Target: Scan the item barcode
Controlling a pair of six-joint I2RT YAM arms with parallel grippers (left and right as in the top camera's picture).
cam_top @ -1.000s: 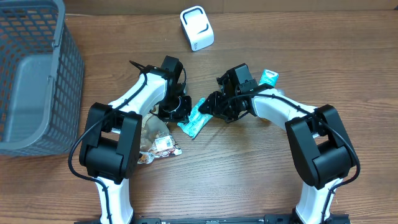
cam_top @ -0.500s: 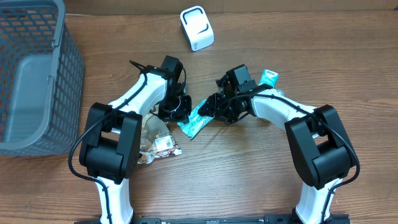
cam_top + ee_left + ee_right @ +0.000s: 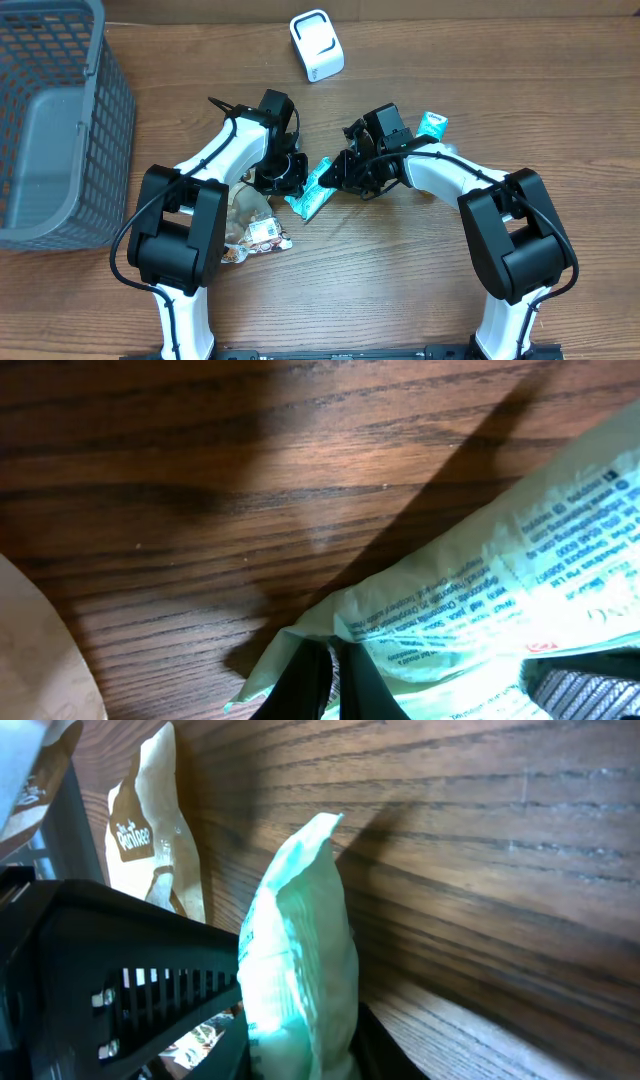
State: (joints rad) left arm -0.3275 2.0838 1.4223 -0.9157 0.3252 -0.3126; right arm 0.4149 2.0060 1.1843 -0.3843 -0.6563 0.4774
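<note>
Nothing is scanned yet — the packet (image 3: 312,192) is well apart from the scanner (image 3: 317,44). The left claw (image 3: 296,186) is clamped on it. The right claw (image 3: 338,175) is around it, but I cannot tell if it grips.

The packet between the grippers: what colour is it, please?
The packet is light teal with printed text, clearest overhead.

Blurred, illegible small print on teal packet (image 3: 520,550)

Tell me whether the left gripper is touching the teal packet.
Touching. In the left wrist view the left gripper has its two dark fingertips closed together on the edge of the teal packet, with a sliver of film pinched between them.
</note>
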